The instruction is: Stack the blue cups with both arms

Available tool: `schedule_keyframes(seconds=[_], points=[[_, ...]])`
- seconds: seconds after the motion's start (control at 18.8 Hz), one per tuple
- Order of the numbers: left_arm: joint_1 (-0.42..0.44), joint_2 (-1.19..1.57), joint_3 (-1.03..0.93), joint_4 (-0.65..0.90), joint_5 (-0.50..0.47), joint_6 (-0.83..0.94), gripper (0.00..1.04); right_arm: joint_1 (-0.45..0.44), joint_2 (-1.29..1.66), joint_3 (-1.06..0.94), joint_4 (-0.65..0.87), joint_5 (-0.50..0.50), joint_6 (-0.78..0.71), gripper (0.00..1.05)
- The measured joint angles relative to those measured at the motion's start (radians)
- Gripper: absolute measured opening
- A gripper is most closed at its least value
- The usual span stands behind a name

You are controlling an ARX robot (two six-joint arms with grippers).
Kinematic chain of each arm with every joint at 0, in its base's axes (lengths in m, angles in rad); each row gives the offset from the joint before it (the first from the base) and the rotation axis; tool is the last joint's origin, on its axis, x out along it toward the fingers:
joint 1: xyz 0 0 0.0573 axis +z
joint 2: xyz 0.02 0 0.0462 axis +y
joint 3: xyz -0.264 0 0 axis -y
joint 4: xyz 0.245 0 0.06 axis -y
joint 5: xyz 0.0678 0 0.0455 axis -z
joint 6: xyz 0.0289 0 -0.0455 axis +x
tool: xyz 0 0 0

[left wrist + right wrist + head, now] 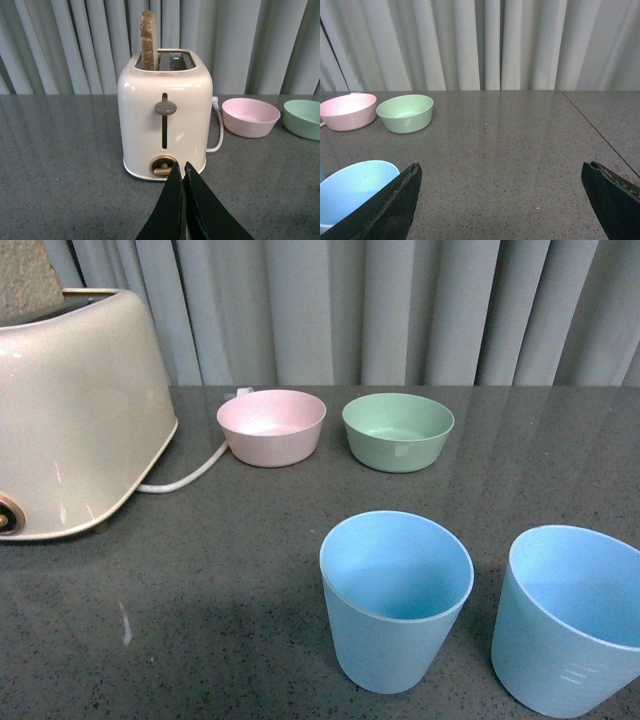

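Two light-blue cups stand upright on the dark grey table at the near right of the front view: one (395,598) near the middle, the other (568,618) at the right edge, cut off by the frame. Neither arm shows in the front view. My left gripper (182,169) is shut and empty, pointing at the toaster's front. My right gripper (501,170) is wide open and empty over bare table, with one blue cup (350,189) just beside one finger (395,200).
A cream toaster (70,410) with a slice of bread in it (148,40) stands at the far left, its white cord (190,475) trailing to the right. A pink bowl (271,426) and a green bowl (398,430) sit behind the cups. Grey curtains close the back.
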Motion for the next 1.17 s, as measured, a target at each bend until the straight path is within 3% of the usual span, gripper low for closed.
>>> schedule_keyframes(seconds=[0.16,0.27,0.64,0.91,1.01,1.12,1.17], points=[[0.000,-0.046,-0.020,-0.021,0.000,0.000,0.01,0.000,0.000,0.000,0.000,0.000,0.000,0.98],[0.000,-0.193,-0.020,-0.196,-0.002,-0.001,0.01,0.000,0.000,0.000,0.000,0.000,0.000,0.98],[0.000,-0.201,-0.020,-0.188,0.000,-0.002,0.03,0.000,0.000,0.000,0.000,0.000,0.000,0.98],[0.000,-0.201,-0.020,-0.189,0.000,-0.002,0.48,0.000,0.000,0.000,-0.001,0.001,0.000,0.98],[0.000,-0.201,-0.020,-0.189,-0.001,-0.002,0.66,0.009,0.108,0.039,-0.022,0.146,0.123,0.98],[0.000,-0.201,-0.020,-0.188,0.000,-0.002,0.82,-0.090,0.267,0.150,0.080,0.103,0.242,0.98],[0.000,-0.201,-0.020,-0.189,0.000,-0.002,0.97,-0.097,0.373,0.259,0.172,0.047,0.265,0.98]])
